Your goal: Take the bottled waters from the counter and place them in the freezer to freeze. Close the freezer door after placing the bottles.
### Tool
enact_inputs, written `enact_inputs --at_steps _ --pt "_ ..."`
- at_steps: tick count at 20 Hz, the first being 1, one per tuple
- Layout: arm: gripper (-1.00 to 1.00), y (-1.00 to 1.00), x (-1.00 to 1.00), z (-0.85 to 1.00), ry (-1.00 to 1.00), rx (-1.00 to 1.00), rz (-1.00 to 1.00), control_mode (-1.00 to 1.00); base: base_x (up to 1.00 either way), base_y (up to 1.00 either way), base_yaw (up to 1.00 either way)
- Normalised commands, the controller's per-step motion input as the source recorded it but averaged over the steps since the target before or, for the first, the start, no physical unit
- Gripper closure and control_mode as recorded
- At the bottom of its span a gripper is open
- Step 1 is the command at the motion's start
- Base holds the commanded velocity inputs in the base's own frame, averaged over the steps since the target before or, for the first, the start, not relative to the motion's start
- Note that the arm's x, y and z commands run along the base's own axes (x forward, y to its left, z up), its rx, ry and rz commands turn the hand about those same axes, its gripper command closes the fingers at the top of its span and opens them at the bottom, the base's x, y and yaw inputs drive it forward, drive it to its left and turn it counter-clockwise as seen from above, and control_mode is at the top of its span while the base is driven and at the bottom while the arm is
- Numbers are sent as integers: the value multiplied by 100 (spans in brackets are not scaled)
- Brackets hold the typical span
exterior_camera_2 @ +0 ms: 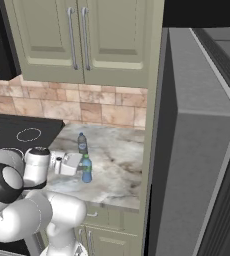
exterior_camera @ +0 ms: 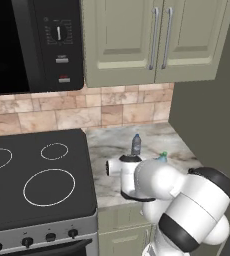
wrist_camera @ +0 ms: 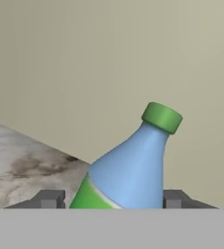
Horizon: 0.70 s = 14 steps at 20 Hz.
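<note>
The clear blue plastic bottle with a green cap (wrist_camera: 128, 170) stands upright between the gripper's (wrist_camera: 106, 200) half-narrowed fingertips (wrist_camera: 48, 199), grip uncertain.

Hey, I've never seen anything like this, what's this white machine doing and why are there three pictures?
It's a white robot arm in a rendered kitchen. Two pictures come from cameras behind the arm, to its left and right; the third looks along its hand. On the stone counter beside the stovetop stand two small bottles. The grey bottle stands farther back, untouched. The blue bottle with the green cap sits between the hand's fingertips. Whether they already grip it, I can't tell.
</note>
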Motion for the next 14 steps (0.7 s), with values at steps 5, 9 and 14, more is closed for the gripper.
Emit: enact_inputs --at_steps 5,9,14 --pt "100 -2 0 -1 0 0 0 -100 0 0 0" --pt "100 10 -2 -2 2 -5 0 -100 0 0 0" --pt "100 1 0 -2 1 0 0 -100 0 0 0"
